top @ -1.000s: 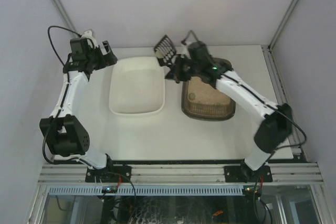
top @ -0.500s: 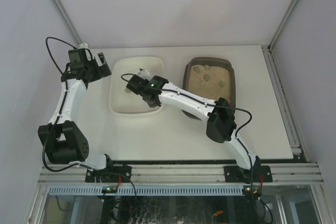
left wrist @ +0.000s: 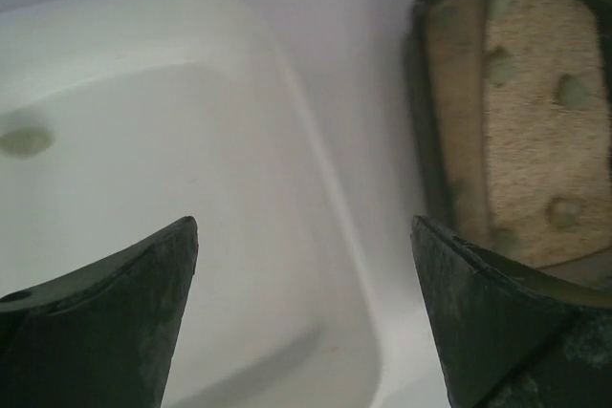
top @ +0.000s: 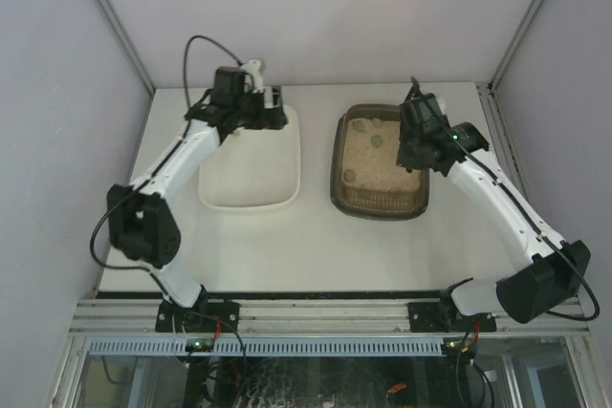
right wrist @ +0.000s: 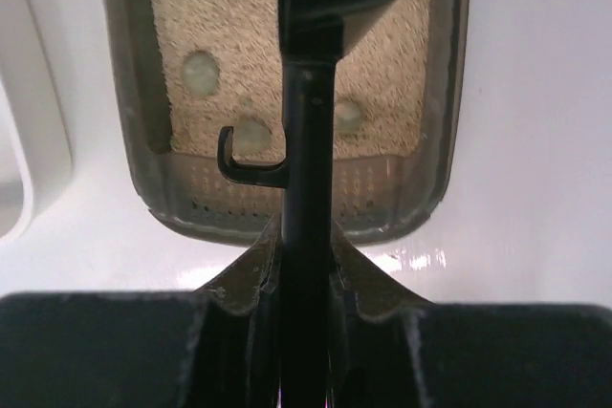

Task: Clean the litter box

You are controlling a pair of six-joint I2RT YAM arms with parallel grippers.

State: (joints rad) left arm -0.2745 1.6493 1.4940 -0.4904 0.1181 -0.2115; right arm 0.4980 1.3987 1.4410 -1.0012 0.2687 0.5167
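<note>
A white table [top: 316, 246] fills the floor of a small booth with pale, plain walls on three sides. On the far half of the table stand two trays side by side, apart from each other: the white tub [top: 249, 179] on the left and the litter box [top: 378, 209] on the right, dark brown with tan sand in it.

The right gripper [top: 413, 145] hangs over the right part of the litter box, and its jaws are clenched on the thin black handle of the scoop [right wrist: 306, 140]. The left gripper [left wrist: 304, 226] hovers over the far right corner of the white tub, released and holding nothing.

The step in hand seems to be taking a lump out of the sand. To do it well, I think the scoop should enter the sand just beside one lump, slide under it at a shallow angle, and rise level, so that loose sand drops back into the box. It should then pass over the gap between the trays without tilting. The left arm is close to the tub, so the path needs care.

Counted: one litter box, one white tub, one scoop, two grippers. Four greenish lumps [top: 351, 176] show in the sand; others may be hidden under the right arm. One lump [left wrist: 24, 140] lies in the white tub.
</note>
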